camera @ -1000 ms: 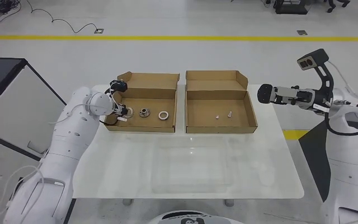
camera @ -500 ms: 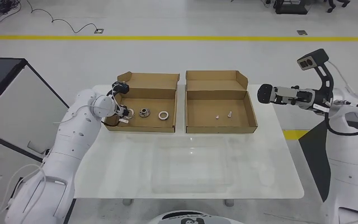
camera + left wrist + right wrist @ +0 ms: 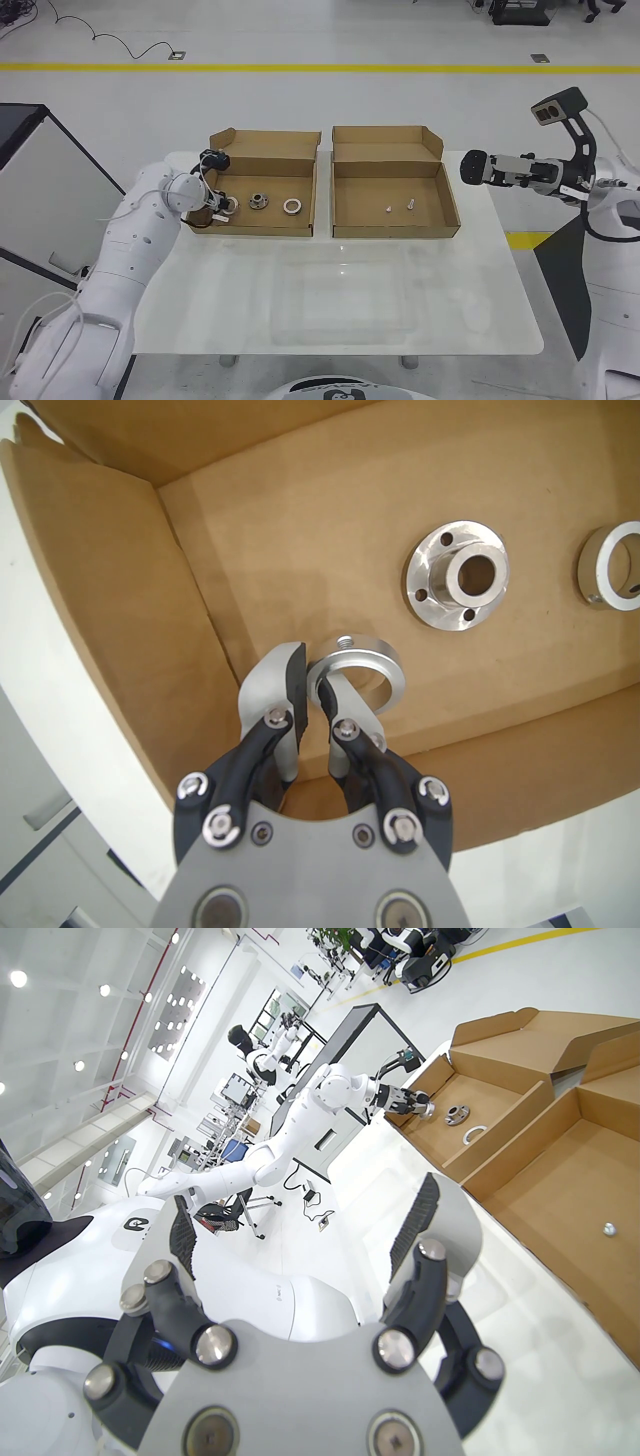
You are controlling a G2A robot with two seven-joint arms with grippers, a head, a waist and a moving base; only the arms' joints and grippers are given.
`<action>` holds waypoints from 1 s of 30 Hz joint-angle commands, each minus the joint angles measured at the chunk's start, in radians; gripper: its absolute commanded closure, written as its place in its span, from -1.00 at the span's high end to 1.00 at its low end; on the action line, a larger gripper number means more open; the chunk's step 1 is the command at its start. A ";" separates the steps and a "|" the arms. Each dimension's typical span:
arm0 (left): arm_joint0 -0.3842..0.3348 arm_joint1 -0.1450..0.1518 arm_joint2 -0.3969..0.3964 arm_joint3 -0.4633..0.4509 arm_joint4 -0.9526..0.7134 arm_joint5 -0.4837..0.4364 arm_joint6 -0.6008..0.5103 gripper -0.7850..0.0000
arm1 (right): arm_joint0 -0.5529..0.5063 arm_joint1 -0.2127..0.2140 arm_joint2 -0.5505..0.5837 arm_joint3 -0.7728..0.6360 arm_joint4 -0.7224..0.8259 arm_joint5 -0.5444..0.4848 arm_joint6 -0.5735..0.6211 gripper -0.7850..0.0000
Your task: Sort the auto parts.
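The left gripper point(image 3: 310, 677) pinches a metal ring point(image 3: 367, 646), with one of its fingers point(image 3: 295, 685) outside the ring wall and the other inside. The side wall of the left box point(image 3: 125, 600) stands close beside them, with bare floor past the fingertips. Farther beyond lie a flanged hub point(image 3: 450, 615) and a second ring point(image 3: 606, 565). The right gripper point(image 3: 305, 1198) hangs near the worktop point(image 3: 200, 290) edge, spread wide and holding nothing. Ahead of it the right box point(image 3: 390, 150) holds two small screws point(image 3: 409, 203).

Silver collar point(image 3: 362, 648) gripped and tilted in cardboard box point(image 3: 280, 550), flanged hub point(image 3: 440, 572), second collar point(image 3: 605, 565) alongside
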 commanded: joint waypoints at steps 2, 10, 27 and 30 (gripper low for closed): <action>0.001 0.000 -0.001 0.002 -0.005 0.000 0.000 -1.00 | 0.000 0.000 0.000 0.000 0.000 0.000 0.000 1.00; 0.008 0.002 -0.011 -0.001 -0.024 0.005 -0.002 -0.55 | 0.000 0.000 0.000 0.000 0.000 0.000 0.000 1.00; 0.100 0.035 -0.142 -0.230 -0.144 -0.004 -0.013 1.00 | 0.000 0.000 0.000 0.000 0.000 0.000 0.000 1.00; 0.149 0.045 -0.183 -0.328 -0.205 -0.040 -0.016 1.00 | 0.000 0.000 0.000 0.000 0.000 0.000 0.000 1.00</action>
